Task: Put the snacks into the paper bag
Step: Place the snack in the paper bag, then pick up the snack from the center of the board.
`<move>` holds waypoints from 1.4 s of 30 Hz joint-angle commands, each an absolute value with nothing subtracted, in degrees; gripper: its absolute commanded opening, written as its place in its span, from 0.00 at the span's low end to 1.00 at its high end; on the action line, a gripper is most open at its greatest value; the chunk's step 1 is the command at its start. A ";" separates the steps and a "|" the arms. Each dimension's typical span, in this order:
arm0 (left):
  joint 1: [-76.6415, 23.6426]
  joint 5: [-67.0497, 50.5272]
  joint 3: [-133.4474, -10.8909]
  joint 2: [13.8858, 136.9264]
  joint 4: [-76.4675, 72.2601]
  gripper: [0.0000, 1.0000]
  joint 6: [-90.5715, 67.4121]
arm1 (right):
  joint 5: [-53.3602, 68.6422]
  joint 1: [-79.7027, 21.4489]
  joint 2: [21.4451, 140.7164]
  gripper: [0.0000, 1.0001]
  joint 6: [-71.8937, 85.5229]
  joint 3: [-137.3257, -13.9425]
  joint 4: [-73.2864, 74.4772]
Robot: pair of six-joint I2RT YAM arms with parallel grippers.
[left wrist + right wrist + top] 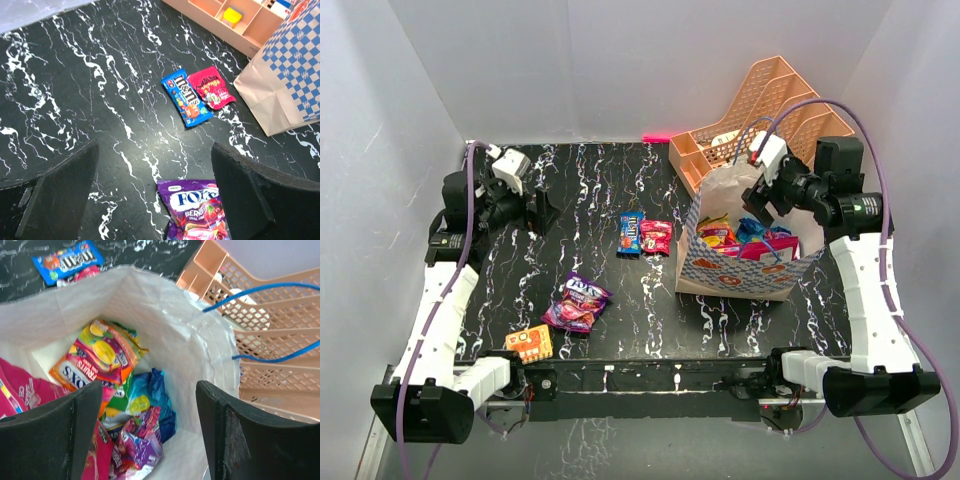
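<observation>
The cream paper bag (pixel 715 205) with a blue checked band stands at the right and holds several snacks (pixel 745 240). In the right wrist view its white inside wall (pixel 170 315) surrounds orange, blue, pink and purple packets (pixel 100 357). My right gripper (pixel 758 205) hovers open and empty over the bag's mouth (pixel 150 430). On the table lie a blue M&M's packet (pixel 630 234), a pink packet (pixel 656 237), a purple Fox's bag (pixel 577 302) and an orange packet (pixel 529 344). My left gripper (pixel 535 210) is open and empty at the far left, above the table (pixel 155 200).
A peach mesh file organizer (pixel 775 105) stands behind the bag, close to my right arm. The bag's blue cord handles (pixel 270 287) run across the organizer in the right wrist view. White walls enclose the black marbled table (pixel 590 190).
</observation>
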State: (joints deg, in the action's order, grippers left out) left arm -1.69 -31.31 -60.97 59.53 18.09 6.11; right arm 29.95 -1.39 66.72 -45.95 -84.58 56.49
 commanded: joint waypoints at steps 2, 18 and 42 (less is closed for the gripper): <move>-1.41 -33.51 -61.95 61.59 25.97 0.93 13.05 | 33.86 -1.53 67.12 0.79 -31.65 -87.65 42.95; -5.06 -33.36 -54.99 67.50 49.95 0.94 42.21 | 46.71 -2.02 67.04 0.80 -14.76 -81.32 22.79; -14.58 -29.95 -43.53 85.14 32.56 0.61 36.39 | 44.58 -2.07 64.52 0.81 -19.33 -79.78 26.97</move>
